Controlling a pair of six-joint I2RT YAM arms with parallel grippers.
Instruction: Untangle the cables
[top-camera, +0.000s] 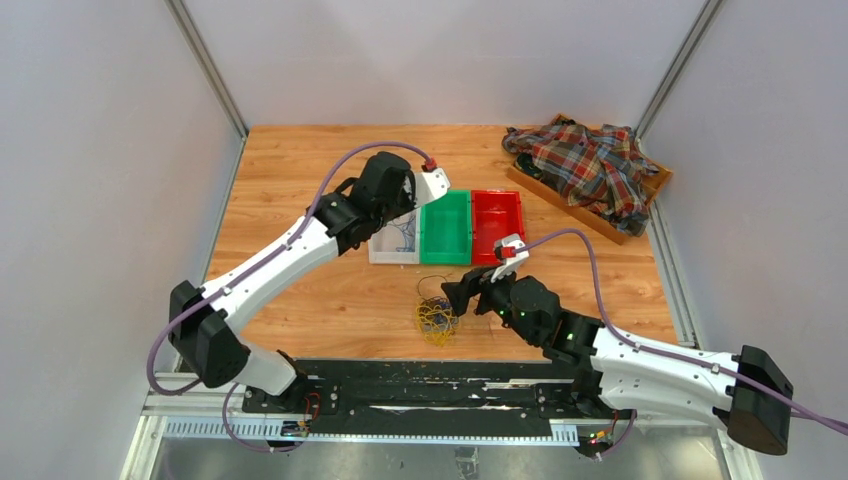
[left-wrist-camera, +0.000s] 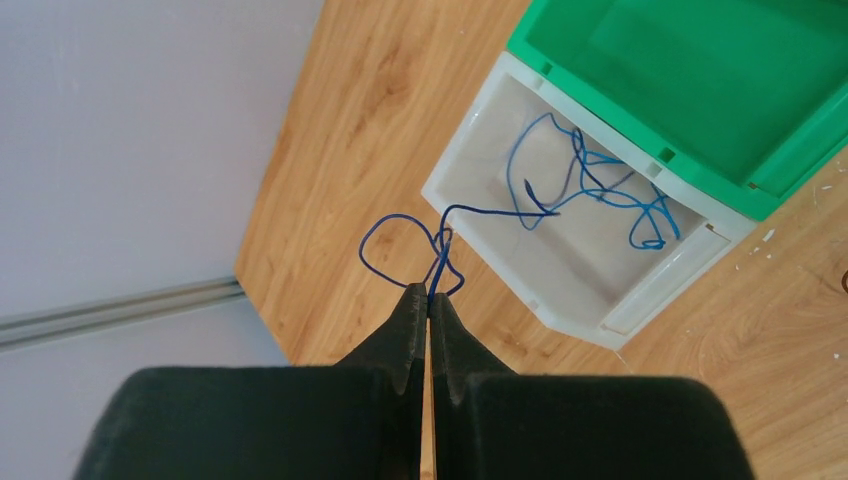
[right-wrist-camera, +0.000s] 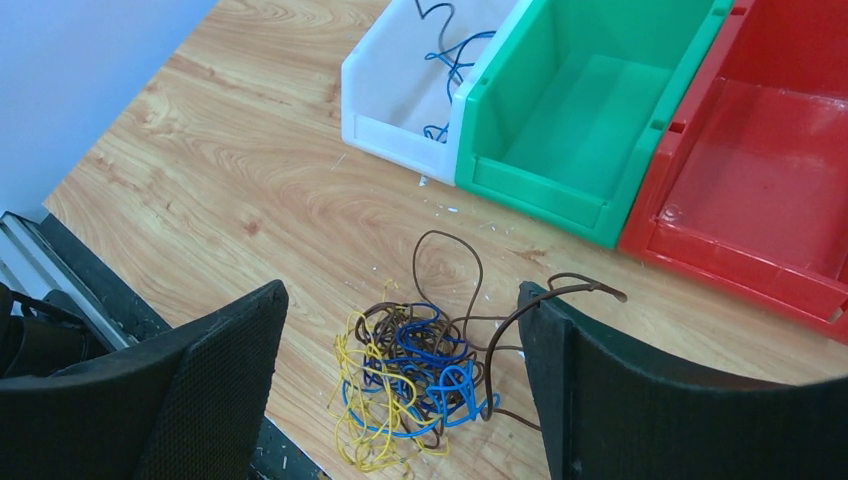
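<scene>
Near the white bin (left-wrist-camera: 590, 260), the left gripper (left-wrist-camera: 428, 295) pinches a blue wire (left-wrist-camera: 441, 250); the right gripper (right-wrist-camera: 400, 310), spread wide, hangs above the cables (right-wrist-camera: 410, 370), perhaps touching one.

Overhead; close wrists; shared white bin (left-wrist-camera: 580, 270)

The cables (right-wrist-camera: 410, 385) lie mostly as one tangled clump of yellow, blue and dark brown loops on the table (right-wrist-camera: 250, 190), close to its near edge and on the near side of the green bin (right-wrist-camera: 530, 195). A brown loop (right-wrist-camera: 455, 250) arcs out of the clump toward the bins. Several blue wires (left-wrist-camera: 590, 190) lie loosely coiled in the white bin (left-wrist-camera: 462, 130), far left. One more blue wire (left-wrist-camera: 400, 240) is pinched in the closed left fingers (left-wrist-camera: 400, 330), looped, its end reaching over that bin's rim.
</scene>
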